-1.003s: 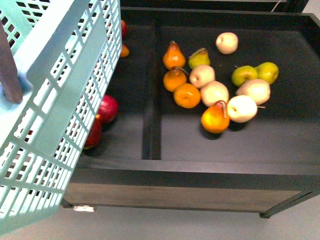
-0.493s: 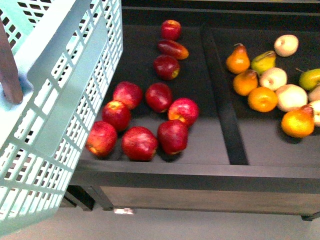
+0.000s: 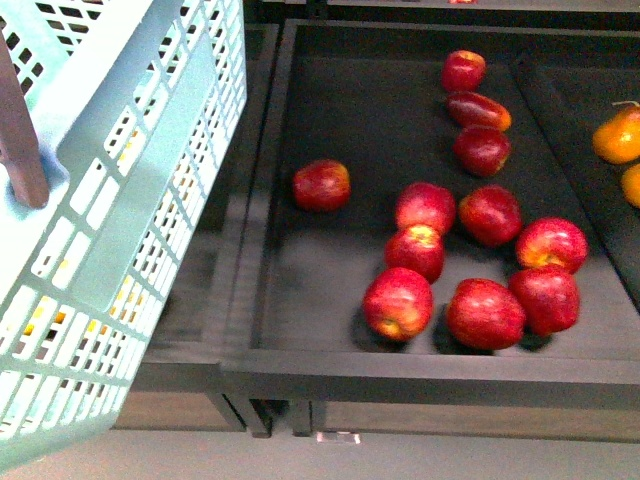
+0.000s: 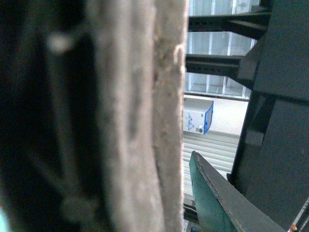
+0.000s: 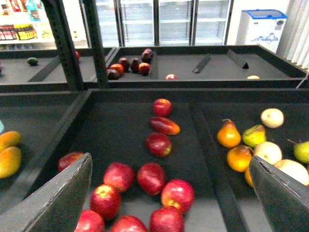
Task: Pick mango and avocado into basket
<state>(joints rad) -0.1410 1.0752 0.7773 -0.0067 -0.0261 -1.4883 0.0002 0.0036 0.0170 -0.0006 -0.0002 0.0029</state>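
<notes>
- Below the right gripper [image 5: 169, 158], red apples [image 5: 151, 178] lie clustered in one compartment of the black table [image 3: 400, 375]. The gripper's two fingers stand wide apart with nothing between them.
- Just ahead of that gripper, among the apples, lies a red mango [image 5: 164, 125].
- To that gripper's left, across a divider, the mango [image 5: 8, 162] rests in the next compartment. It is close beside a second mango [image 5: 7, 140] of the same yellow-orange, and both are cut by the picture's edge.
- Far ahead of the gripper, on a further shelf of the table, sits the avocado [image 5: 32, 61]. It is dark green and alone, and too small for detail.
- To the gripper's right, past another divider, lie pears [image 5: 229, 134] in orange, green and pale tones.
- Beside the left gripper [image 4: 190, 164], a blurred grey-brown bar [image 4: 135, 121] fills most of its wrist view, close to the one finger that shows. This gripper is closed on it, the basket's handle.
- Well apart from the right gripper, at the robot's left, the basket [image 3: 150, 200] hangs tilted with its brown handle [image 3: 20, 140] raised. Bits of yellow show through its lattice.
</notes>
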